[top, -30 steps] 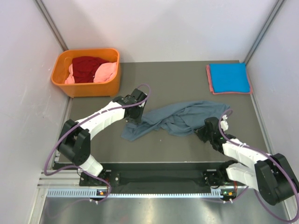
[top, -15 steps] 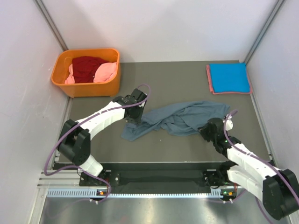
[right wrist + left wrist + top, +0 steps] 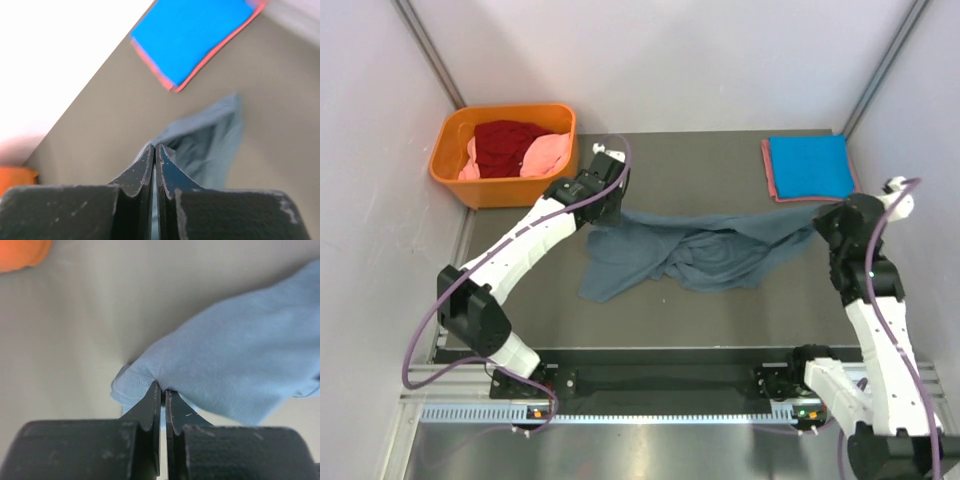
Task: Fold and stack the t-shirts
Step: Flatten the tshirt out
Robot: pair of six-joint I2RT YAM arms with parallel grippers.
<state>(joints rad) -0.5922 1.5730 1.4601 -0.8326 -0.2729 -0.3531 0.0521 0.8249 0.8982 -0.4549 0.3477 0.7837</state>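
Spreading step, I judge — left gripper (image 3: pixel 607 208) at 10 o'clock and right gripper (image 3: pixel 823 225) at 3 each pinch tight on an end of the grey-blue tee (image 3: pixel 705 250), rumpled on the table (image 3: pixel 720 320). Next: pull apart, lay flat.

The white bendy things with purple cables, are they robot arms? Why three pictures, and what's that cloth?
Yes, two robot arms that can pinch. The big picture looks down from above. The other two come from little cameras on each wrist, so you see the black fingers close up. The left gripper and the right gripper each pinch one end of a grey-blue t-shirt spread across the table. A blue t-shirt lies folded on a salmon-red t-shirt in the far right corner. More shirts sit in the orange basket.
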